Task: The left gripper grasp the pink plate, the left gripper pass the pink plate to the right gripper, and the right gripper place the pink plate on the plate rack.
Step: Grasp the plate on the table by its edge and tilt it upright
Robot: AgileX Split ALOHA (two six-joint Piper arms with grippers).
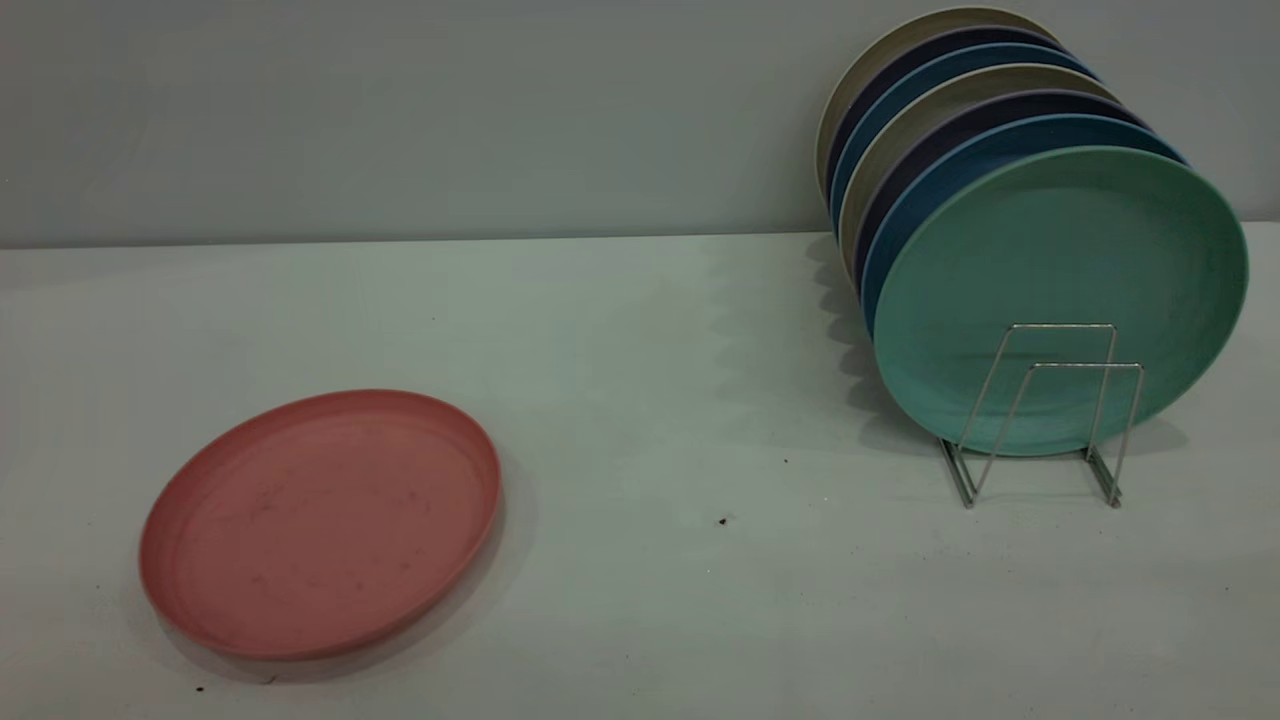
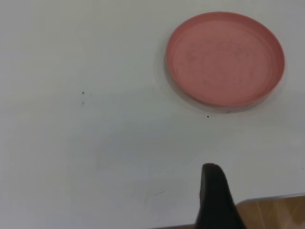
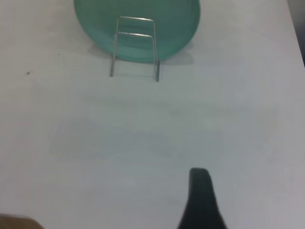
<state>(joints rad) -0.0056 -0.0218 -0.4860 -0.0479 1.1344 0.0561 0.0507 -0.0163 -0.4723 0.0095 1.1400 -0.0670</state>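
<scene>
Exterior view: a pale counter (image 1: 640, 420) against a grey wall. The pink plate (image 1: 320, 523) lies flat on the counter at the near left, right side up, with faint dark scuffs on its face. Well apart from it, at the right, the plate rack (image 1: 1045, 415) of thin silver wire holds a row of plates standing on edge. The mint-green plate (image 1: 1060, 290) is at the front, with dark blue plates (image 1: 905, 215) and beige ones behind it. Two upright wire loops stand bare in front of the green plate. Neither arm appears here.

Left wrist view: one dark wedge-shaped tip of the left pincer (image 2: 217, 198) shows above the bare counter, well clear of the pink plate (image 2: 225, 58). Only this one jaw is visible, so whether the pincer is open or closed cannot be told.

Right wrist view: one dark tip of the right pincer (image 3: 201, 200) shows over bare counter, far from the rack (image 3: 135, 46) and the green plate (image 3: 138, 19). Its state cannot be told either.
</scene>
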